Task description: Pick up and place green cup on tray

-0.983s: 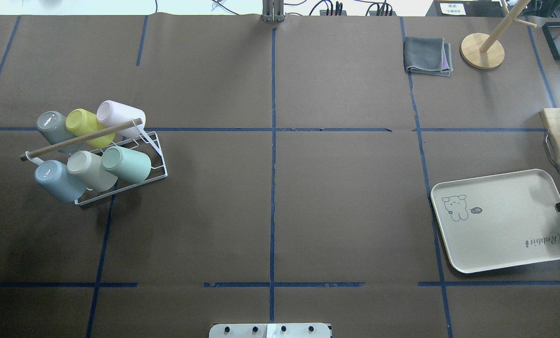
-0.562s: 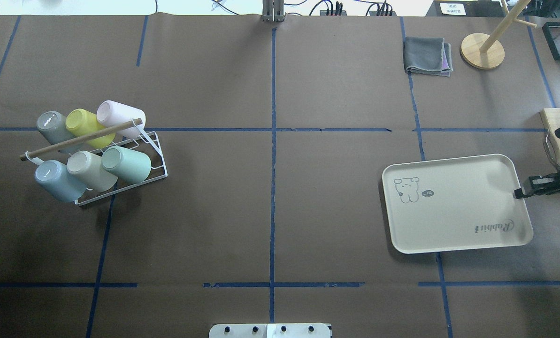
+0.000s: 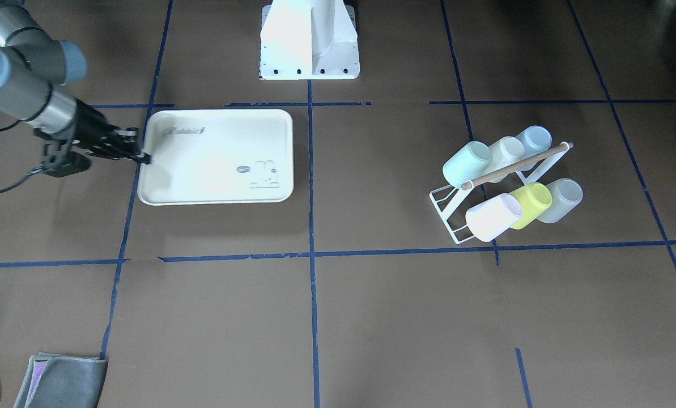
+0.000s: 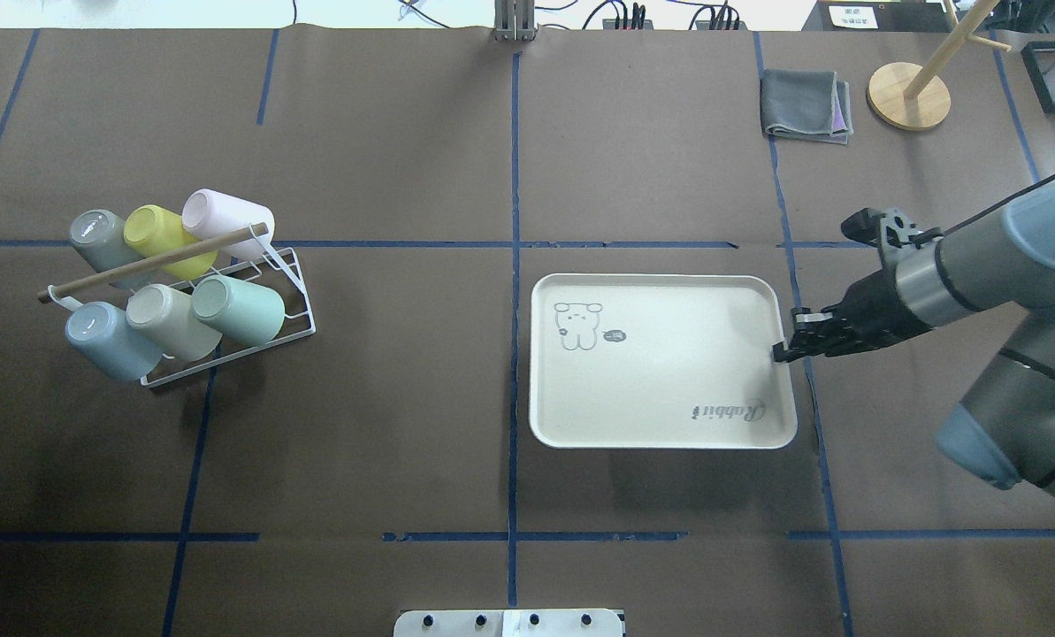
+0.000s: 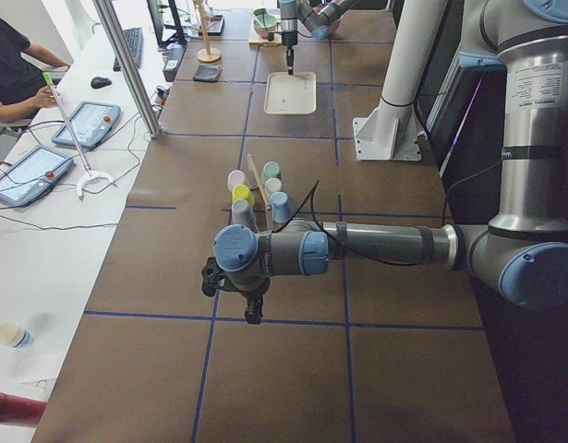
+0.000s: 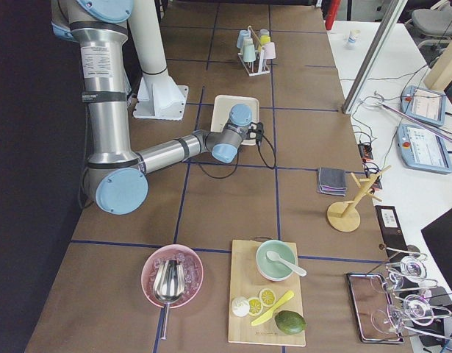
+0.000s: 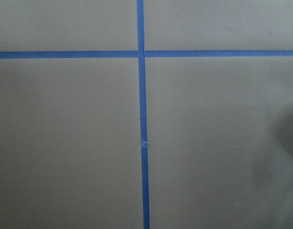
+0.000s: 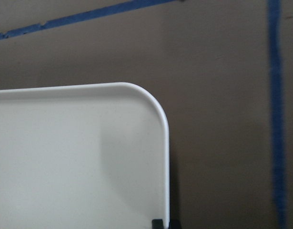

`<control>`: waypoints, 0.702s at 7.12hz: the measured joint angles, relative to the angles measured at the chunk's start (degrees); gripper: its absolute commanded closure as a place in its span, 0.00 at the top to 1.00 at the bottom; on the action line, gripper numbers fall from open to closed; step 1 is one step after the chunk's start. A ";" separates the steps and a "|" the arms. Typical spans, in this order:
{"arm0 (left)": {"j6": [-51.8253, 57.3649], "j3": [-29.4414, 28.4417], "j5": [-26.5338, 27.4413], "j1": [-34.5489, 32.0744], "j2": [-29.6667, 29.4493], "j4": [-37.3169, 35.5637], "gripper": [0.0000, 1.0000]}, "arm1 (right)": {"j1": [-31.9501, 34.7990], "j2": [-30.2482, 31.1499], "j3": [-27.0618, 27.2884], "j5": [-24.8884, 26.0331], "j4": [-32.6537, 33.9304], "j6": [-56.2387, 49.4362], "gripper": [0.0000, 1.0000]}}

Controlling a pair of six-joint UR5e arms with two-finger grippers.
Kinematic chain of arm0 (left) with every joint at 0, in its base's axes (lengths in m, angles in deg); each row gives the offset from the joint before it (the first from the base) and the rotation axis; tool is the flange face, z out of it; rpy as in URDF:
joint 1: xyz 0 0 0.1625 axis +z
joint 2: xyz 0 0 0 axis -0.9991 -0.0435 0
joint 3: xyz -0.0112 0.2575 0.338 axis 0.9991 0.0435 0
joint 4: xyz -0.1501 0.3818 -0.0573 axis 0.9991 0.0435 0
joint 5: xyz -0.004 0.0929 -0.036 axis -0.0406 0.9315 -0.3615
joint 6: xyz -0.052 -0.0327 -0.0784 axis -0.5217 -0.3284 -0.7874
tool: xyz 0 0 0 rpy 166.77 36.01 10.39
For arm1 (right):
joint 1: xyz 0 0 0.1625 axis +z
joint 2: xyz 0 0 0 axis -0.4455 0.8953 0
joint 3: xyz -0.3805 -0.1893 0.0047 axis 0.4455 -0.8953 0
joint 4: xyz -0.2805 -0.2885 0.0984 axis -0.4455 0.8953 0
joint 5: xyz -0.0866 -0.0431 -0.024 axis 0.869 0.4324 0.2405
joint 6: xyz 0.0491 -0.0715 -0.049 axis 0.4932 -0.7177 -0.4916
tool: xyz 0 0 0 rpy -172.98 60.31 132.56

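The green cup [image 4: 240, 310] lies tilted on a white wire rack [image 4: 301, 329] at the table's left, among other cups; it also shows as the pale mint cup [image 3: 467, 164] in the front view. The cream tray [image 4: 660, 389] with "Rabbit" lettering is held in the air just right of the table's centre line. My right gripper [image 4: 782, 351] is shut on the tray's right rim [image 8: 164, 157], its fingertips [image 8: 158, 223] pinching the edge. My left gripper [image 5: 253, 312] hangs over bare table in the exterior left view only; I cannot tell whether it is open or shut.
Grey, yellow-green, pink, blue and beige cups share the rack under a wooden bar [image 4: 151, 263]. A folded grey cloth [image 4: 806, 106] and a wooden stand [image 4: 909, 95] sit at the far right. The robot base [image 3: 309, 39] stands at the near edge.
My right arm has come in from the right edge and the tray has been carried left through the air with it, from the far right to beside the centre line. The cups have not moved.
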 measured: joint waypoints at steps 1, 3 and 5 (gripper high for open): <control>0.00 0.33 0.00 0.00 0.05 -0.04 1.00 | -4.92 -4.48 -0.08 4.33 2.66 4.76 0.00; 0.00 0.64 0.00 0.00 0.09 -0.07 1.00 | -10.63 -11.55 -0.46 10.44 11.70 7.52 0.01; -0.02 1.01 0.00 -0.06 0.12 -0.07 1.00 | -12.85 -13.71 -1.43 13.41 14.50 7.57 0.02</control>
